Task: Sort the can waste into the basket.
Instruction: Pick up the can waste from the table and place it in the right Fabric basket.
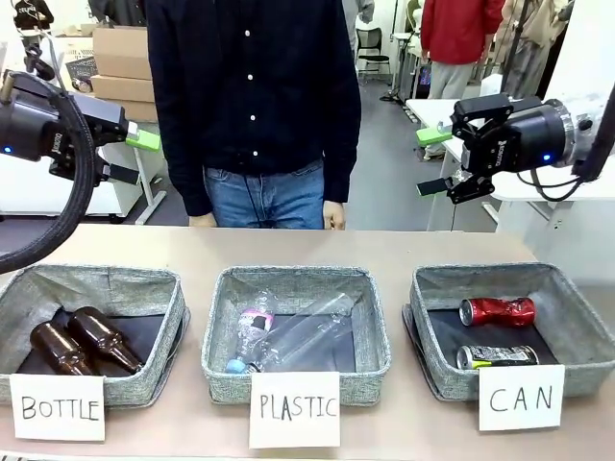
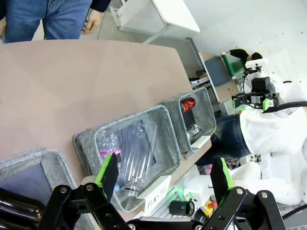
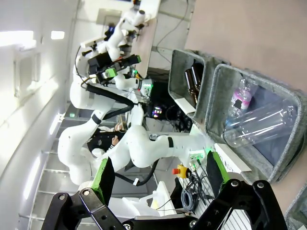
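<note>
By the look of things the sorting was finished: the red can (image 1: 497, 310) and the black can (image 1: 497, 356) both lay on their sides inside the CAN basket (image 1: 430, 288), which stood at the right end of the table (image 1: 384, 248) along its near edge. The red can lay toward the far wall and the black one nearer the white CAN card (image 1: 521, 397). No can lay on the bare tabletop, so nothing seemed left to sort.

Both arms were raised well above the table and well apart from the baskets. The left gripper (image 1: 135, 157) hung high over the table's left end, fingers spread and empty. The right gripper (image 1: 434, 161) hung high over the right end, above the CAN basket, also spread and holding nothing. In the left wrist view, the fingers (image 2: 108, 173) stood wide apart.
</note>
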You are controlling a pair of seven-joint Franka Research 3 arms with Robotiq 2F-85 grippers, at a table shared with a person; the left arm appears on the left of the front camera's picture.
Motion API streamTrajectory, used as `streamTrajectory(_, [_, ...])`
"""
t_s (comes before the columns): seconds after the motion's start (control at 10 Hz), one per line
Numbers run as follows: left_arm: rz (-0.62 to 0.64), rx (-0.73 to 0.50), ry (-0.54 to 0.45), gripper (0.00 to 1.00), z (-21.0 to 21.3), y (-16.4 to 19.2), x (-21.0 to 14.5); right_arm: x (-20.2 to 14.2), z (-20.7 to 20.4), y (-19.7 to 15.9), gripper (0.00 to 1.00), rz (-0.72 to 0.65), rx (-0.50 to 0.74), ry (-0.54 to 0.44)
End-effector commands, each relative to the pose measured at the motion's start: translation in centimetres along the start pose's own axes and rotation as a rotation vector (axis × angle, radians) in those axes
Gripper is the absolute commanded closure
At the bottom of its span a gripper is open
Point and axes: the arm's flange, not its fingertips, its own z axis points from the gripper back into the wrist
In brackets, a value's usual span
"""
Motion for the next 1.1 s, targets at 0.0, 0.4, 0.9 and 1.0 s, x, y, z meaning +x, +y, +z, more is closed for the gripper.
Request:
streamTrajectory(0.0, [0.01, 0.0, 0.01, 0.0, 0.3, -0.21, 0.1, -0.11, 0.02, -0.16, 0.0, 0.025, -0.011, 0.003])
streamTrajectory(0.4, [0.01, 0.0, 0.01, 0.0, 0.3, -0.21, 0.1, -0.11, 0.02, -0.16, 0.0, 0.025, -0.011, 0.003])
streamTrajectory(0.9, [0.01, 0.0, 0.01, 0.0, 0.3, -0.21, 0.1, -0.11, 0.02, -0.16, 0.0, 0.025, -0.011, 0.003])
streamTrajectory(1.0, [0.01, 0.0, 0.01, 0.0, 0.3, -0.21, 0.1, -0.11, 0.02, -0.16, 0.0, 0.025, -0.011, 0.003])
